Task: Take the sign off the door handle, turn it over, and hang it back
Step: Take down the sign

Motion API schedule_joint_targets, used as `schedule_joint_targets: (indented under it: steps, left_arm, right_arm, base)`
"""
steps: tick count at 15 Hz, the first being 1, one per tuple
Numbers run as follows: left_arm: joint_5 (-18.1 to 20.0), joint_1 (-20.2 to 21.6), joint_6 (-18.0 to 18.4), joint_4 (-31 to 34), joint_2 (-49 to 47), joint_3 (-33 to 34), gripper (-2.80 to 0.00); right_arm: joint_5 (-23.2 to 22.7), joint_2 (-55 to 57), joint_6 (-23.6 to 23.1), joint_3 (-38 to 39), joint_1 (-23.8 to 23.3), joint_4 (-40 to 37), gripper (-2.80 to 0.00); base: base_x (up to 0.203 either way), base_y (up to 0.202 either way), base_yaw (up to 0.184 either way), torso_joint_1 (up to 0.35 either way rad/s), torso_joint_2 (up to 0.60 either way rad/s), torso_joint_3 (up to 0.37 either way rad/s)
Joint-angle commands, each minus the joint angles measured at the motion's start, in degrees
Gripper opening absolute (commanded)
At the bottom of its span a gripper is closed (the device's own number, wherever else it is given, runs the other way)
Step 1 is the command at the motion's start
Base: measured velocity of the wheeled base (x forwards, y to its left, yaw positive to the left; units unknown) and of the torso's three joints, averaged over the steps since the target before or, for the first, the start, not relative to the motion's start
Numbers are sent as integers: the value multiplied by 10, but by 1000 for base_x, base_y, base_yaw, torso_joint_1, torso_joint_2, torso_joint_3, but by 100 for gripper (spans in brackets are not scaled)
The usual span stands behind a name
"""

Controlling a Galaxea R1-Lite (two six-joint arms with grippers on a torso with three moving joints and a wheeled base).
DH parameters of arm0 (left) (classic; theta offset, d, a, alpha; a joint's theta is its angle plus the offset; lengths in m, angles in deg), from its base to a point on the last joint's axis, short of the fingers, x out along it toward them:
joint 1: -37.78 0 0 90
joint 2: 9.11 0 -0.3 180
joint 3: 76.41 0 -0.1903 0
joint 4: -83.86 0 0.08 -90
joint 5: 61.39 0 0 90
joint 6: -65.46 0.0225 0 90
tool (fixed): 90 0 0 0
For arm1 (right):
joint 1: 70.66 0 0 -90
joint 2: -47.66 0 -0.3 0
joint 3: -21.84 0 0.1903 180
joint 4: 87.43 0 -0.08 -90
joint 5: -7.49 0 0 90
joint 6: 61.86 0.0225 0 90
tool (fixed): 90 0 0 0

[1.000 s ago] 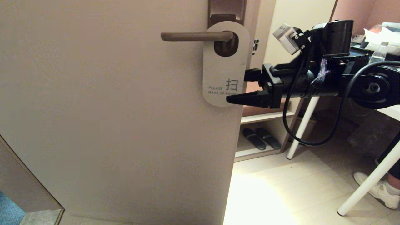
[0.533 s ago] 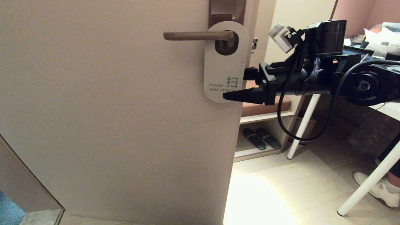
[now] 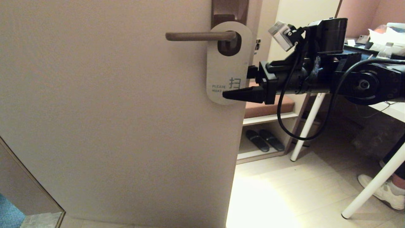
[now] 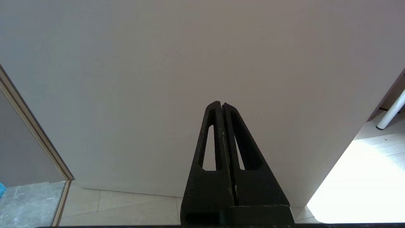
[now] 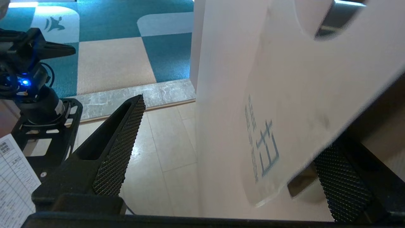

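Observation:
The sign (image 3: 226, 63) hangs by its big hole on the door handle (image 3: 199, 36), a dark brown lever on a brown backplate (image 3: 229, 9). Its off-white "PLEASE MAKE UP ROOM" side faces me. My right gripper (image 3: 236, 84) is open and reaches in from the right, straddling the sign's lower right edge. One finger is in front of the card and the other behind it. In the right wrist view the sign (image 5: 284, 104) lies between the pads (image 5: 117, 148), close to the far one and not clamped. My left gripper (image 4: 221, 104) is shut and empty, pointing at the door's lower part.
The pale door (image 3: 110, 110) fills the left and centre, with its free edge just right of the sign. Beyond it are a low shelf with dark slippers (image 3: 264, 141), white table legs (image 3: 305, 126) and a person's white shoe (image 3: 384, 191).
My right gripper has moved left and slightly up, so its front finger now overlaps the sign's lower text. The sign still hangs on the handle.

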Motion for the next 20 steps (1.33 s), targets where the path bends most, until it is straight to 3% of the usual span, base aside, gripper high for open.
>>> schedule_joint_targets:
  steps: [1,13,14,20]
  left_arm:
    - [0,1,-1,0,0,0,-280]
    - [0,0,0,0,0,0,-280]
    - [0,0,0,0,0,0,-280]
    - [0,0,0,0,0,0,-280]
  right_arm:
    - [-4,4,-1,-6,2,0,0]
    - [-3,8,-1,-6,9,1,0]
    - [-3,8,-1,-6,9,1,-280]
    - [-1,7,-2,-3,9,1,-280]
  base:
    - [0,0,0,0,0,0]
    - [0,0,0,0,0,0]
    - [0,0,0,0,0,0]
    - [0,0,0,0,0,0]
